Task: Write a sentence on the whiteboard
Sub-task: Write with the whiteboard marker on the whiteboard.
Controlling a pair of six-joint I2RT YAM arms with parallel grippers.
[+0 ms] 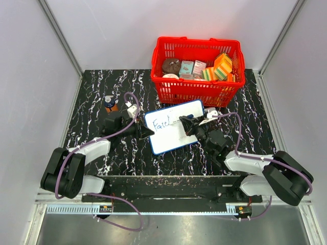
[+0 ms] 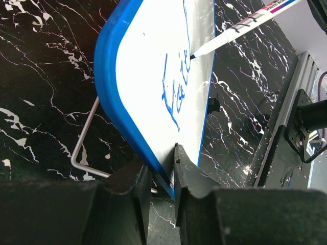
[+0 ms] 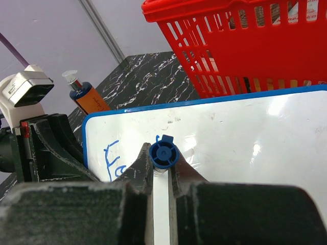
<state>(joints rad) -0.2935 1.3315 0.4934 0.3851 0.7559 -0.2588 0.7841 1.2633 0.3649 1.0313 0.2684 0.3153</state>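
The whiteboard [image 1: 176, 133], white with a blue frame, stands tilted at the middle of the table. My left gripper [image 1: 146, 131] is shut on its left edge; the left wrist view shows the blue frame [image 2: 110, 76] pinched between the fingers [image 2: 196, 178]. My right gripper [image 1: 190, 122] is shut on a white marker with a blue end cap [image 3: 164, 154]. The marker [image 2: 240, 30] has its tip touching the board. The sentence [image 1: 162, 124] reads about "Fait" in blue; the marker hides part of it in the right wrist view.
A red basket [image 1: 196, 89] of packaged goods stands right behind the board. A small orange bottle [image 1: 110, 103] with a blue cap is at the back left. A wire stand [image 2: 84, 148] props up the board from behind.
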